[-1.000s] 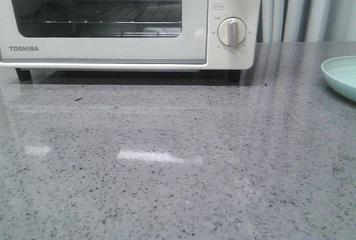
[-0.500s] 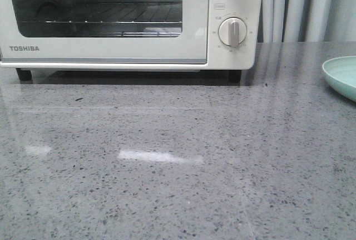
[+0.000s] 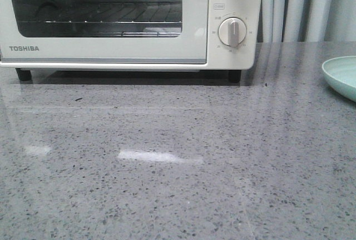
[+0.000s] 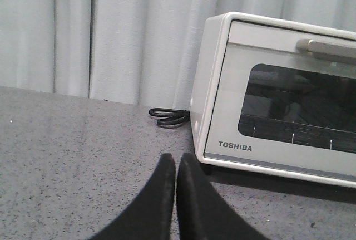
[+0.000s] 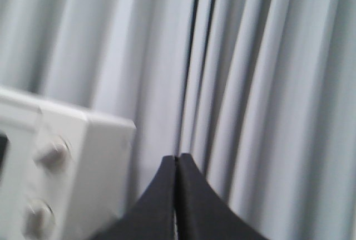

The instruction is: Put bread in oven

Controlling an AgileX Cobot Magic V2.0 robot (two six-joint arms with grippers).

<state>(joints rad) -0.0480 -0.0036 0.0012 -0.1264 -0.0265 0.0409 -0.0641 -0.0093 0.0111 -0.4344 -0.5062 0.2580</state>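
Note:
The cream-white TOSHIBA oven (image 3: pixel 111 53) stands at the back left of the grey table, its glass door closed, the wire rack visible through the window. It also shows in the left wrist view (image 4: pixel 278 134) and, blurred, in the right wrist view (image 5: pixel 61 179). The bread is out of view. My left gripper (image 4: pixel 176 159) is shut and empty, low over the table in front of the oven's left corner. My right gripper (image 5: pixel 177 159) is shut and empty, raised, with the curtain behind it. Neither gripper shows in the front view.
A pale green plate (image 3: pixel 342 76) sits at the right edge of the table. The oven's round dials (image 3: pixel 232 32) are on its right panel. A black power cord (image 4: pixel 169 117) lies coiled beside the oven. Grey curtains (image 3: pixel 300 6) hang behind the table.

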